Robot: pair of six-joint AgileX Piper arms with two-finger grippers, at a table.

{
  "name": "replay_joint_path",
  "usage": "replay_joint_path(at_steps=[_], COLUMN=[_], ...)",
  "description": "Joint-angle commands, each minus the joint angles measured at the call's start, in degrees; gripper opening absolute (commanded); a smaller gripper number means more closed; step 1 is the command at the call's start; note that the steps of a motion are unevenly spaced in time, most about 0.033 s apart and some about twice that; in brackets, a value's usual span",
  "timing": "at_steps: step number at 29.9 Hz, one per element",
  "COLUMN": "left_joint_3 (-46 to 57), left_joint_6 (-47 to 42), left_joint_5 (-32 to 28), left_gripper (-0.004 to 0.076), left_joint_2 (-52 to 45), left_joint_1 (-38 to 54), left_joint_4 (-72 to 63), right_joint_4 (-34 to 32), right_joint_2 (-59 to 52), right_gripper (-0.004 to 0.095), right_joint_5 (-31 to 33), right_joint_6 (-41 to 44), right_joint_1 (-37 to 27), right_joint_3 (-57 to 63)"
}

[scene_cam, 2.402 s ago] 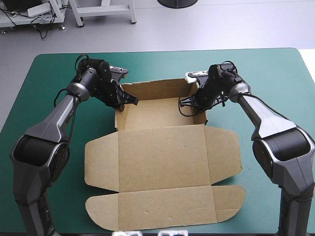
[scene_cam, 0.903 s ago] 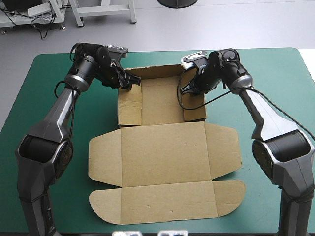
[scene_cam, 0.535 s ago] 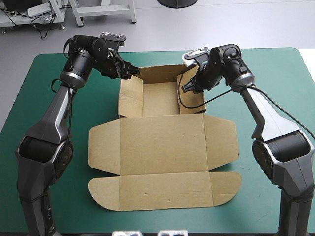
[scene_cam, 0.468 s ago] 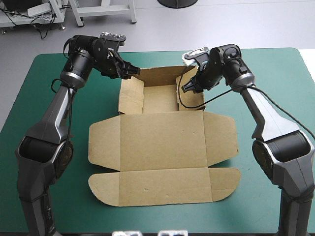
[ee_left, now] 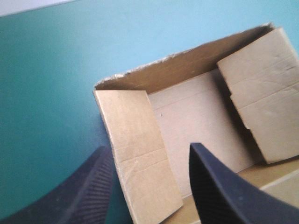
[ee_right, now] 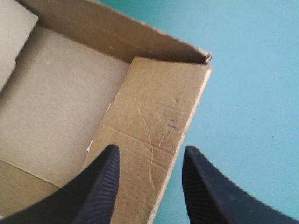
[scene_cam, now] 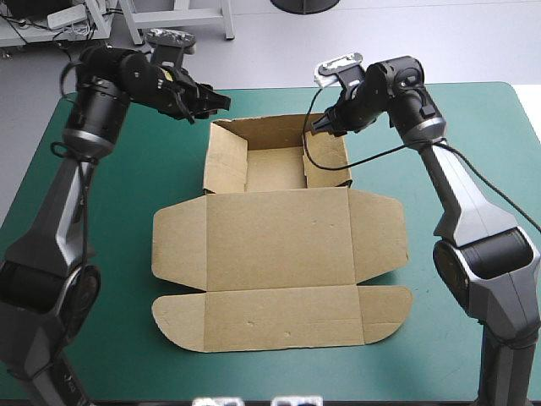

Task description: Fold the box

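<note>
Left gripper: spread, empty. Hangs above far left corner of the box, off the board. Right gripper: likewise spread, pinching nothing. Hangs over far right corner, with right wall seen between its fingers. Box: rests mid-table on teal-green cover, tray end far with walls raised, lid flat toward near edge. Risks, by judgement: left wall and right wall unheld, so possible spring-back outward, undoing the tray. Also possible on a misaligned descent: finger landing on a rim, crushing it or shoving the light board askew.
</note>
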Motion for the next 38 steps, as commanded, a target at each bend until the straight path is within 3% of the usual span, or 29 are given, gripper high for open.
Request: replay_joint_path(at_steps=[1,10,25,38], left_joint_3=[-1.90,3.47,34.64,37.02], left_joint_6=[1.18,1.17,0.71,-1.86], left_joint_5=[2.39,2.51,2.41,2.41], left_gripper=[0.0366,0.0366,0.0366,0.0366], left_joint_2=[-8.78,-23.25,-47.65,-52.00], left_joint_1=[-0.25,-0.25,-0.25,-0.25], left_joint_4=[-1.44,5.92,16.65,19.90], right_joint_4=[-1.79,-1.13,1.02,0.80], right_joint_2=[-4.42,-3.68,4.37,8.19], right_gripper=[0.0405,0.0406,0.0405,0.0405], right_joint_5=[-0.08,2.68,2.68,2.68], right_joint_6=[3.69,6.42,7.07,7.07], right_joint_1=[-0.16,-1.96,-1.96,-1.96], right_joint_3=[-6.44,-6.61,-6.38,-6.21])
